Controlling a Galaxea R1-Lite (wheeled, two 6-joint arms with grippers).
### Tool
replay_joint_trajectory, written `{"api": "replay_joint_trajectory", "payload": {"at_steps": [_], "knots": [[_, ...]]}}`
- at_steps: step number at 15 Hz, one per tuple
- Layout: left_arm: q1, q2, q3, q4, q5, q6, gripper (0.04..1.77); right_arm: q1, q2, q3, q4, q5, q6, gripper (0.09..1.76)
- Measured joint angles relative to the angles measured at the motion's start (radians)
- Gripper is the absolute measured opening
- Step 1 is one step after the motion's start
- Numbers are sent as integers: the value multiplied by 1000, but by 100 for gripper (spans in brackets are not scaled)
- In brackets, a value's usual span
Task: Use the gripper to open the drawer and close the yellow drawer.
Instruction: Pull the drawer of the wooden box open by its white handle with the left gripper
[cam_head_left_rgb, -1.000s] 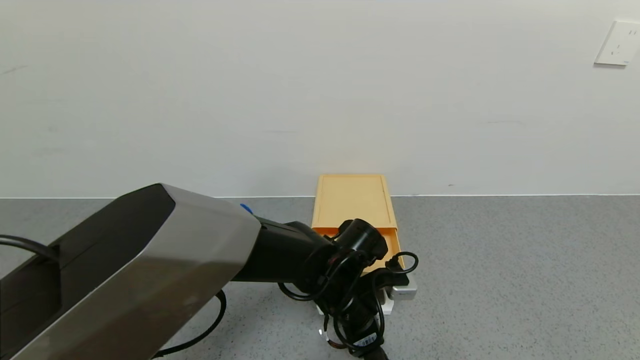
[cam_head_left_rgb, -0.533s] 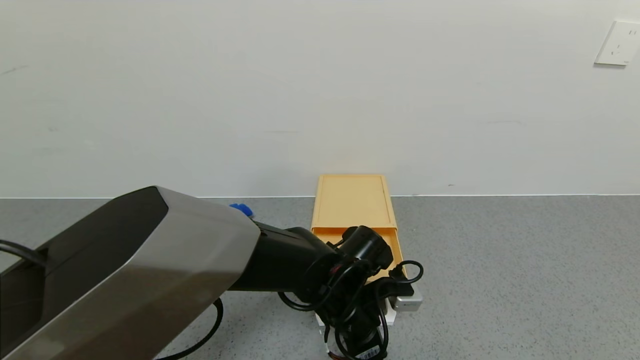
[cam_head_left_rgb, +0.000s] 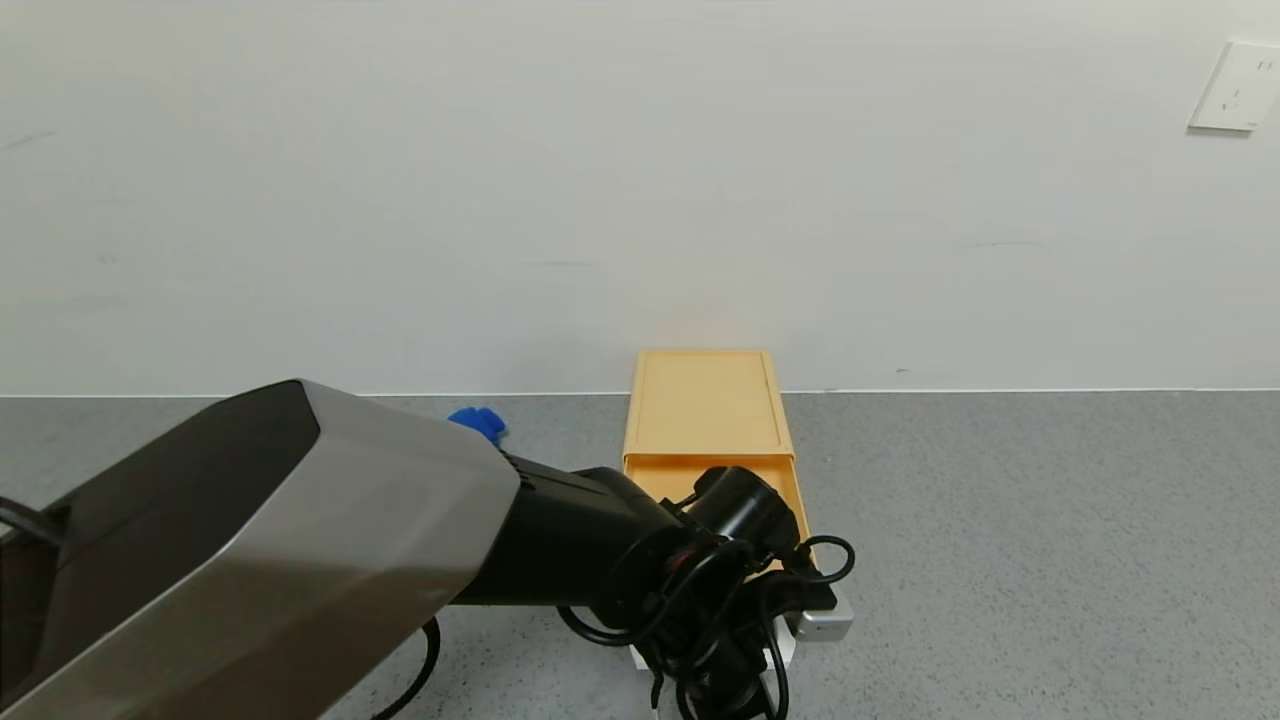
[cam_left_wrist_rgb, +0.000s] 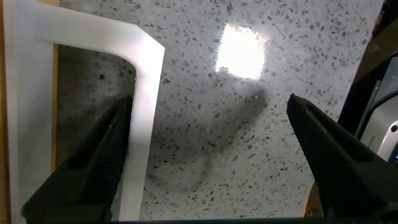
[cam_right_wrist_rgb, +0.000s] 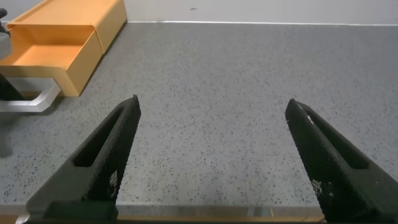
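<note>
The yellow case (cam_head_left_rgb: 705, 400) stands against the wall, and its pale-yellow drawer (cam_head_left_rgb: 655, 480) is pulled partly out towards me. My left gripper (cam_head_left_rgb: 745, 645) hangs over the drawer's front, hiding most of the white loop handle (cam_head_left_rgb: 785, 648). In the left wrist view the left gripper (cam_left_wrist_rgb: 208, 106) is open, with one finger (cam_left_wrist_rgb: 93, 168) inside the handle loop (cam_left_wrist_rgb: 144, 124) and the other finger (cam_left_wrist_rgb: 329, 168) outside it. My right gripper (cam_right_wrist_rgb: 212, 102) is open and empty above the grey table, off to the drawer's right. The open drawer (cam_right_wrist_rgb: 56, 53) shows in the right wrist view.
A blue cloth bundle (cam_head_left_rgb: 478, 423) lies left of the case, partly behind my left arm. The grey speckled table (cam_head_left_rgb: 1050, 520) stretches to the right. A white wall socket (cam_head_left_rgb: 1237, 85) sits high on the wall at the right.
My left gripper has drawn back towards me with the handle hooked, and the drawer has slid farther out of the case. More of the blue cloth shows behind the arm.
</note>
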Motion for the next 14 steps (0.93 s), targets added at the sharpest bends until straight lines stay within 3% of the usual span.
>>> {"api": "replay_joint_trajectory", "payload": {"at_steps": [8,14], "knots": [[-22,-32,44,-1,9,-16,176,-1,0,0,0,0,0,171],[-24,-59,17,-1,19,-77,175,0,0,0,0,0,0,171]]}}
